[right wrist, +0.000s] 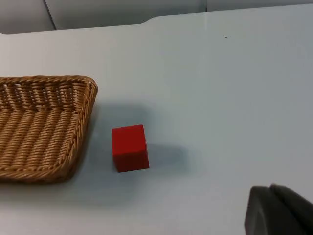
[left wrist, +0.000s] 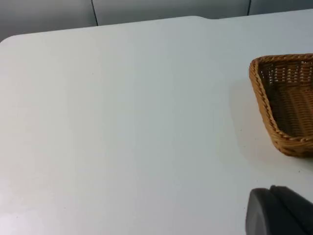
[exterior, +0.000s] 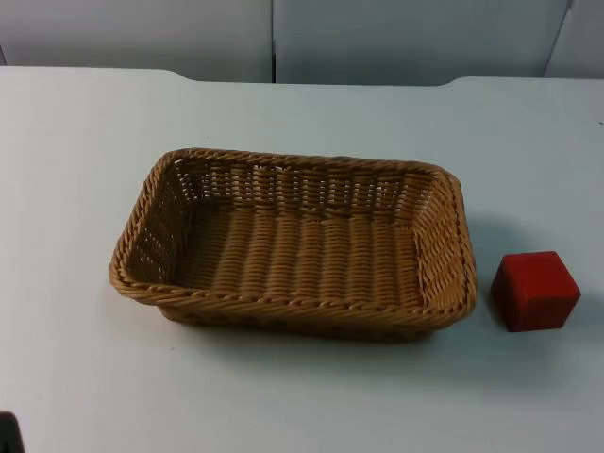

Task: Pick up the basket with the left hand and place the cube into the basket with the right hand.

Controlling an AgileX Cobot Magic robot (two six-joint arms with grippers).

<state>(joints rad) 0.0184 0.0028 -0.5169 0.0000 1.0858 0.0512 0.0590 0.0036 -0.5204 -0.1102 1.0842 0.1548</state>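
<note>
On the white table (exterior: 85, 377), which runs back to the grey partition wall (exterior: 396, 38), there's loads of bare surface all round, so plenty of room to move on every side. The wicker basket (exterior: 293, 247) sits flat around the middle of the table, rectangular, open side up, nothing inside it as far as the top view shows. Its long sides run left to right. It's well clear of the table's back edge and of the wall.

The red cube (exterior: 534, 290) stands on the table just beside the basket's right-hand short end, near the front corner, with a small gap between them, so not touching. Same story from the right wrist view: cube (right wrist: 129, 148) next to the basket's corner (right wrist: 83, 127), apart from it, open table beyond.

From the left wrist view the basket (left wrist: 286, 105) is cut off at the frame edge, so you only get its left end.

Left gripper (left wrist: 279, 210) hangs above bare table off to the basket's left, right gripper (right wrist: 279, 210) above the table on the cube's near side. Both claws are shut.
</note>
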